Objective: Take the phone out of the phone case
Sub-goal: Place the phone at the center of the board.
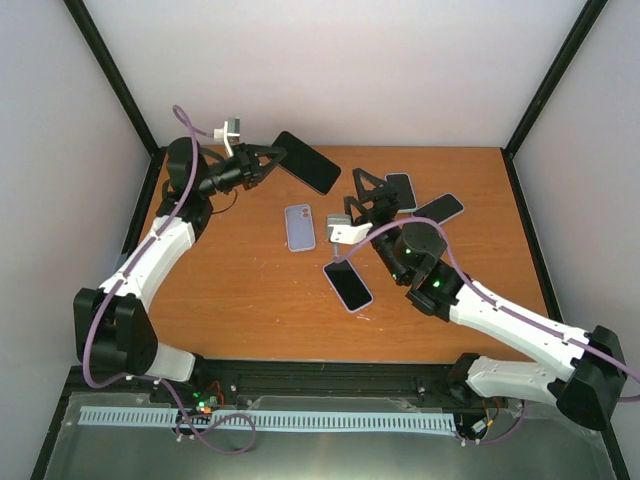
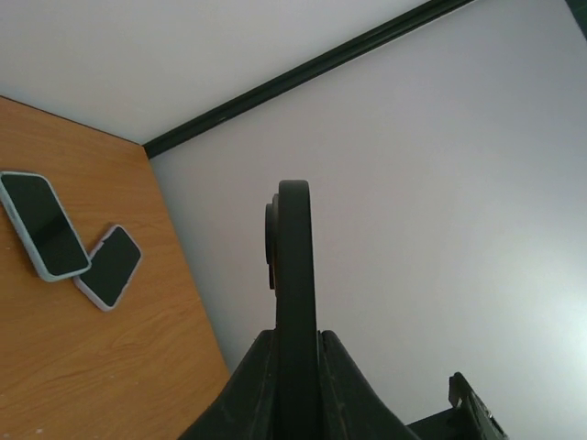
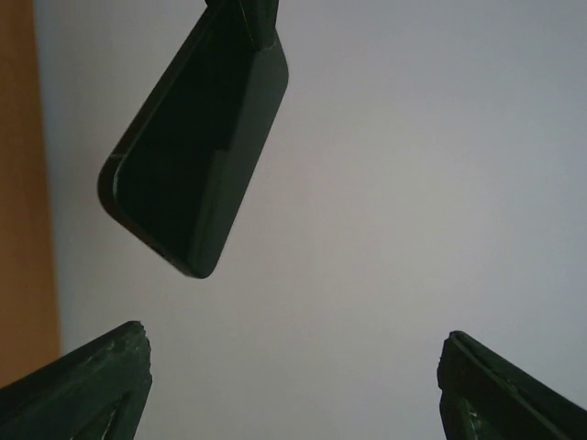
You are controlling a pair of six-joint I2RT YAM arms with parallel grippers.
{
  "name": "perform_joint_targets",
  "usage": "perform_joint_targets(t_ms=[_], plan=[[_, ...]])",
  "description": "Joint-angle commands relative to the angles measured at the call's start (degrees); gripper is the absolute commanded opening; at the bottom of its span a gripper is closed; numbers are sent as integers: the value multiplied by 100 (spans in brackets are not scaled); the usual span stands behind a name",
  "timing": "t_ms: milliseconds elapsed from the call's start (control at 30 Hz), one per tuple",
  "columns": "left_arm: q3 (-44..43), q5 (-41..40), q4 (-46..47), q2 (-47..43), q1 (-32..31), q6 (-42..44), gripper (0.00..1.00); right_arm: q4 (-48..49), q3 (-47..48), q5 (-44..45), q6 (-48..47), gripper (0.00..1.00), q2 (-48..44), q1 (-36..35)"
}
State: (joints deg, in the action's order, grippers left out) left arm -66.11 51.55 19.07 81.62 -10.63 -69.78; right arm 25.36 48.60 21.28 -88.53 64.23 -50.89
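A smooth black rounded-rectangular slab (image 1: 307, 162) is grasped by the left end effector (image 1: 268, 158); the right end effector (image 1: 372, 182) is spread, empty. Phone or case cannot be told.

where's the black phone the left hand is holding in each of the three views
top external: upper middle, black phone held by the left hand near the table's far edge.
left wrist: centre, edge-on, a thin dark upright strip.
right wrist: upper left, tilted against the white wall.
shared landmark: the orange table, at left in both wrist views.
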Motion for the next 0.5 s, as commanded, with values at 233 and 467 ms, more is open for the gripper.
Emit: perform_joint_targets(t_ms=[233,467], plan=[[-228,190,-1050,-280,42,2652,1,-4064,1508,-925,3440,91,-311,599],[-368,972,-1715,-270,44,4629,1,-5600,2430,-2479,5094,90,-133,1104]])
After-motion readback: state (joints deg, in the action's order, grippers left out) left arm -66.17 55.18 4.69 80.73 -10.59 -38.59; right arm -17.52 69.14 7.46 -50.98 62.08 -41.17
